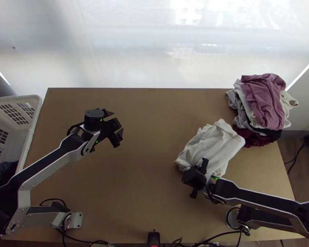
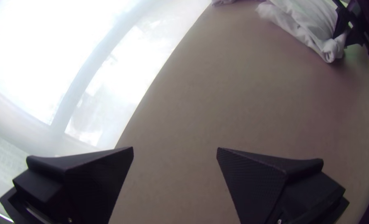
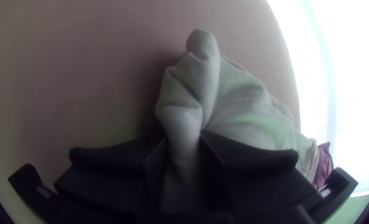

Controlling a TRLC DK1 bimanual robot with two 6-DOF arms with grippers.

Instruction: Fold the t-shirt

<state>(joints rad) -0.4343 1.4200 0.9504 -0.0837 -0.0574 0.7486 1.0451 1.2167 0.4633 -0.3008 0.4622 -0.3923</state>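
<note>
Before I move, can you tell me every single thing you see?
Bunched white cloth t-shirt: one, white, right side
Mixed cloth heap: one, mauve, white, grey, black, maroon, far right
Flat wooden table: one, light brown, middle
Holed plastic basket: one, white, left, dark cloth inside
Thin cables: several, black, near edge
Bright backdrop: one, whitish, beyond table
Jointed arms: two, silver-black, left and right
Left gripper: one, black, open
Right gripper: one, black, pinching t-shirt
</note>
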